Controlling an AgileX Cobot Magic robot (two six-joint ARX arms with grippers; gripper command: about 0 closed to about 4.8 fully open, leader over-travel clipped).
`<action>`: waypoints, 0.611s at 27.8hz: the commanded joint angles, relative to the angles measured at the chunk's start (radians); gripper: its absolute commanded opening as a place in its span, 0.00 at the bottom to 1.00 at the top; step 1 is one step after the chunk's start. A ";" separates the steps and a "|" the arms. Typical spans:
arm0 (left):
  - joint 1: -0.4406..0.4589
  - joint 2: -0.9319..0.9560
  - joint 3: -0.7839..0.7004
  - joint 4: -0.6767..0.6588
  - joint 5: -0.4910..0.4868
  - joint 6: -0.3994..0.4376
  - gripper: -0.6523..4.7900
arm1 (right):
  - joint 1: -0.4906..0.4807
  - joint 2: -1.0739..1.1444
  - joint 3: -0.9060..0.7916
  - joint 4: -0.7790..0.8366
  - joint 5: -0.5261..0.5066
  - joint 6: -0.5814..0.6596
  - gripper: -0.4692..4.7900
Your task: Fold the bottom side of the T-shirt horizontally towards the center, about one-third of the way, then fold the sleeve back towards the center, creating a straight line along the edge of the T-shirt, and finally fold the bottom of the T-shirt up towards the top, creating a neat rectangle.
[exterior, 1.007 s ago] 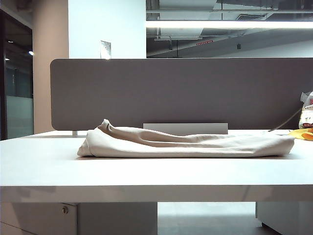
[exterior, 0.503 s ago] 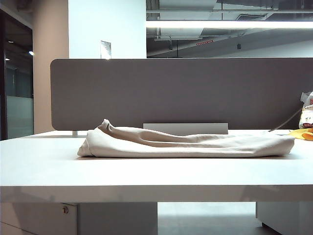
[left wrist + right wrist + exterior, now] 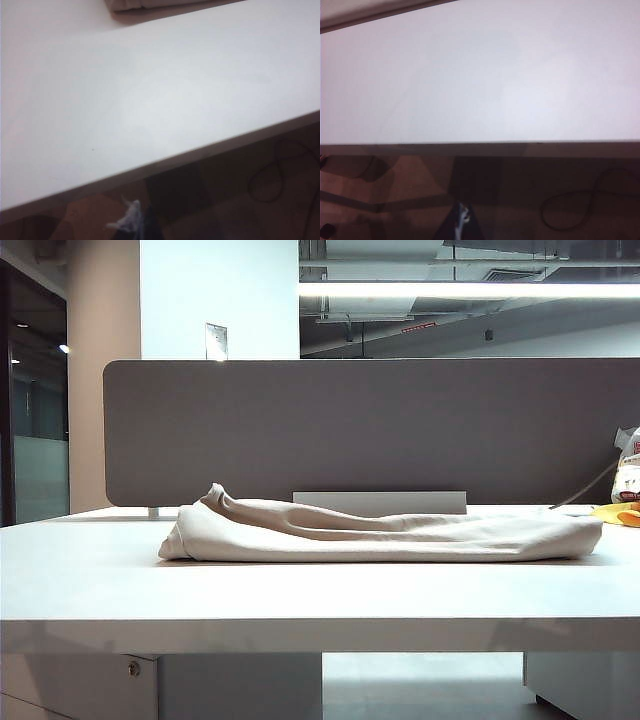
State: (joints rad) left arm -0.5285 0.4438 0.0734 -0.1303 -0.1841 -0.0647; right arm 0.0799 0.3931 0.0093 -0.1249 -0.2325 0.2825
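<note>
The T-shirt (image 3: 380,532) lies bunched in a long, low, folded heap on the white table (image 3: 300,600), stretching across most of its width just in front of the grey divider panel (image 3: 370,430). The left gripper (image 3: 134,220) hangs beyond the table's near edge, fingers pressed together on nothing, with a corner of the beige fabric well apart from it. The right gripper (image 3: 462,220) sits likewise off that near edge, closed and empty.
</note>
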 commanded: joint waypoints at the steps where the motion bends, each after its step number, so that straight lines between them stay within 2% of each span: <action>1: 0.000 0.000 0.003 0.013 -0.001 0.064 0.11 | 0.001 0.000 -0.004 0.011 -0.006 -0.002 0.09; 2: 0.000 -0.001 0.003 0.023 -0.026 0.150 0.11 | 0.001 0.000 -0.004 0.011 -0.006 -0.002 0.09; 5: 0.020 -0.004 0.004 0.061 -0.041 0.280 0.11 | 0.001 0.000 -0.004 0.011 -0.006 -0.002 0.09; 7: 0.080 -0.033 0.003 0.115 -0.036 0.257 0.11 | 0.001 0.000 -0.004 0.011 -0.006 -0.002 0.09; 8: 0.140 -0.063 0.003 0.157 -0.016 0.202 0.11 | 0.001 0.000 -0.004 0.010 -0.006 -0.002 0.09; 12: 0.317 -0.154 0.003 0.194 0.013 0.084 0.11 | 0.001 0.000 -0.004 0.010 -0.005 -0.002 0.09; 15: 0.426 -0.219 -0.011 0.190 0.047 0.050 0.11 | 0.001 0.000 -0.004 0.011 -0.005 -0.002 0.09; 17: 0.499 -0.278 -0.043 0.190 0.123 0.041 0.11 | 0.001 0.000 -0.004 0.011 -0.006 -0.002 0.09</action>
State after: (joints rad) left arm -0.0582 0.1879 0.0452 0.0566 -0.1204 -0.0116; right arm 0.0799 0.3931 0.0093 -0.1253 -0.2352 0.2825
